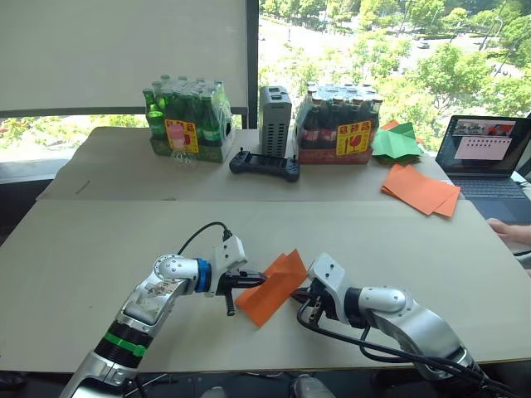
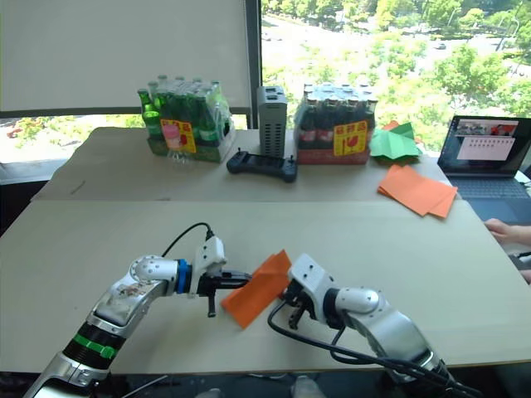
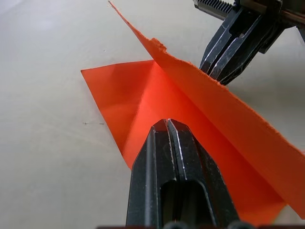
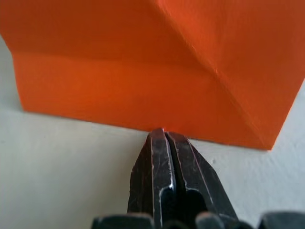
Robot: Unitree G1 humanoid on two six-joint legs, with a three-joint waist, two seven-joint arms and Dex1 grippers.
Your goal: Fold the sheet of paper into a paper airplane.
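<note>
Sheet of paper, thin, orange, creased: one only, lying partly folded on the near beige cardboard-covered table, between two grippers.

Left eye view: left gripper reaching onto the sheet from one side, right gripper at the opposite edge. Farther back: one loose pile of flat orange sheets, one cluster of green folded paper shapes, two shrink-wrapped packs of bottles, one black handheld controller, one grey upright box, one open laptop. A person's hand at the table's far right edge.

Left wrist view: black fingers pressed together, tip resting on the flat lower layer beside the crease; one flap standing up behind it; right gripper closed too, just beyond that flap.

Right wrist view: fingers together, tip touching the sheet's near edge.

Judgement: pin the lower layer firmly, then push the raised flap over along the crease, slowly, to avoid skewing or tearing.
</note>
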